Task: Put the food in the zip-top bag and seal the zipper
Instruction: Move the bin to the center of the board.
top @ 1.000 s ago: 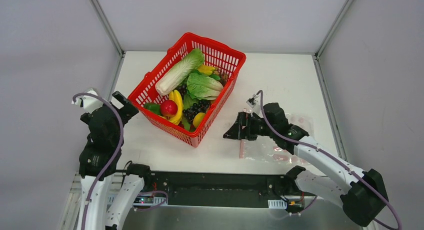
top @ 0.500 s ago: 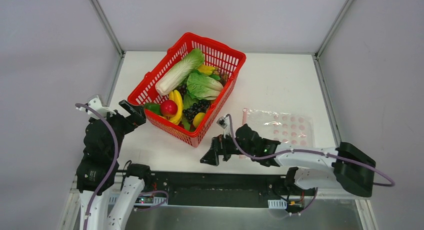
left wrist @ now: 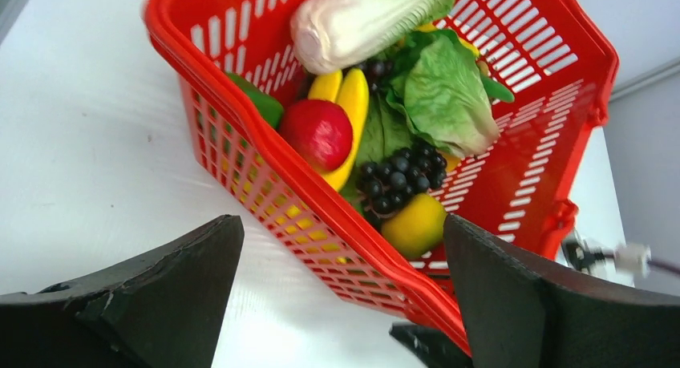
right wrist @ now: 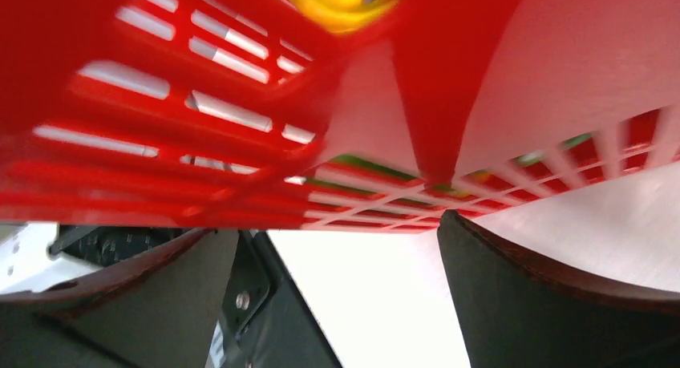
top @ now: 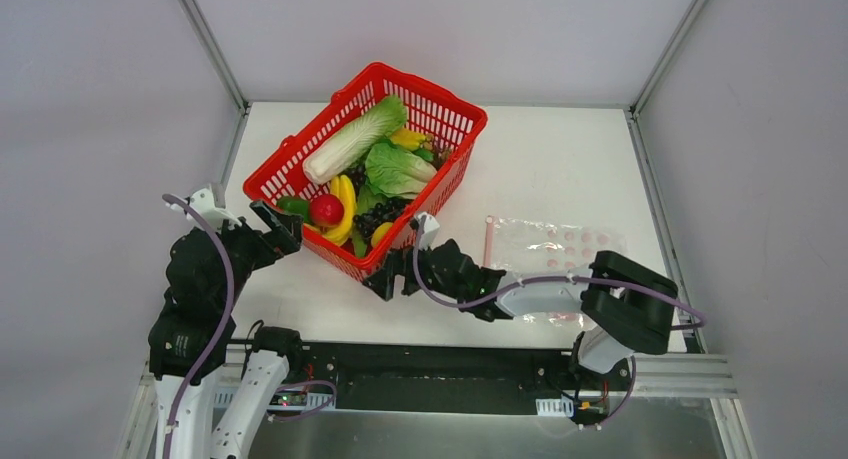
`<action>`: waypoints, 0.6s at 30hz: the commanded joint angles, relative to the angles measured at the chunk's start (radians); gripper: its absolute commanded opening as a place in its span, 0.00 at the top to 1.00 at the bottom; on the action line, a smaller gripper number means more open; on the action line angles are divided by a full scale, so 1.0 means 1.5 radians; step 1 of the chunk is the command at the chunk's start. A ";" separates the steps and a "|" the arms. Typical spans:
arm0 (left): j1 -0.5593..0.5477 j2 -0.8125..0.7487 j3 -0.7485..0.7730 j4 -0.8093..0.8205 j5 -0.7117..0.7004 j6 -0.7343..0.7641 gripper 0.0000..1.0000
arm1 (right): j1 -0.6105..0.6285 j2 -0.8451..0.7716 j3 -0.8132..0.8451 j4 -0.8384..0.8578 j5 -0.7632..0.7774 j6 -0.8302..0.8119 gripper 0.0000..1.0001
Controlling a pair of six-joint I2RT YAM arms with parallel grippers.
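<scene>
From above, the right gripper (top: 385, 277) has swung off the zip-top bag (top: 555, 251) to the near wall of the red basket (top: 300, 157), jaws wide and empty. The clear, pink-dotted bag lies behind them.

Left wrist: the left gripper (left wrist: 341, 232) gapes empty, with the food (left wrist: 433, 87) heaped in the basket ahead.

Right wrist: blurred mesh just ahead.

Top view was evenly lit by diffuse overhead light and sharp throughout. There were only soft shadows on the table (top: 560, 169) beside the red basket (top: 455, 154) and under the arms. Left wrist view: food (left wrist: 433, 87) was in focus, the table was nearly blown out at left, and the left gripper (left wrist: 343, 232) was dark with little detail. Right wrist view: the basket was too close, smeared and out of focus. The table patch clipped to white and the right gripper (right wrist: 337, 224) was almost black.
</scene>
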 commanded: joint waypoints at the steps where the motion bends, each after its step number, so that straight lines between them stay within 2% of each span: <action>1: 0.006 0.024 0.023 0.014 0.058 0.010 0.00 | -0.090 0.053 0.090 0.061 -0.028 0.017 0.02; 3: 0.007 0.028 0.022 0.022 0.072 0.009 0.00 | -0.120 0.065 0.110 0.046 -0.109 0.018 0.02; 5: 0.006 0.031 0.020 0.028 0.079 0.005 0.00 | -0.145 0.070 0.150 -0.046 -0.177 0.001 0.02; 8: 0.006 0.036 0.016 0.036 0.097 0.004 0.00 | -0.158 0.069 0.184 -0.144 -0.152 -0.008 0.02; 11: 0.007 0.040 0.012 0.046 0.115 0.001 0.00 | -0.180 0.121 0.255 -0.223 -0.169 -0.011 0.02; 18: 0.007 0.060 0.037 0.045 0.161 0.007 0.00 | -0.229 0.222 0.364 -0.217 -0.194 0.037 0.02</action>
